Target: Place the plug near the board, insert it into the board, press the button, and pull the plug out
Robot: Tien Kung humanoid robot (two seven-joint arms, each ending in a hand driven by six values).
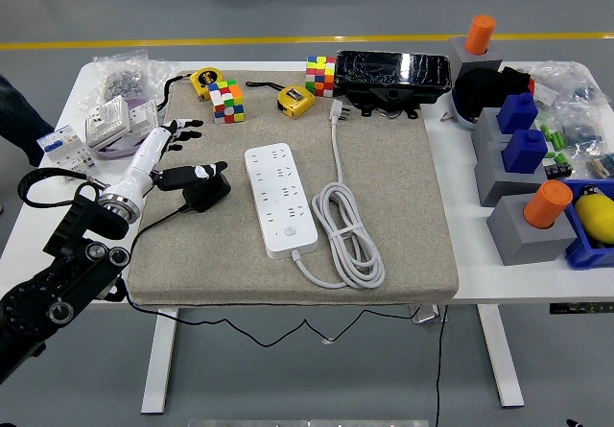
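A white power strip (281, 197) lies on the grey mat (403, 254), with its round button (288, 232) near the front end and its white cord (350, 235) coiled to the right. A black plug (207, 192) with a black cable lies on the mat to the left of the strip. My left hand (182, 154), white with black fingertips, comes in from the lower left and is beside the plug. Its fingers (187, 131) are spread and point away, and the thumb (203, 171) lies over the plug's top. The hand does not grasp the plug. The right arm is out of view.
Two colour cubes (228, 101) (320, 75), two yellow tape measures (204, 82) (295, 99) and a black box (393, 70) stand along the mat's far edge. Grey blocks with orange and blue pieces (526, 221) stand at right. Bags and boxes (120, 110) lie at left.
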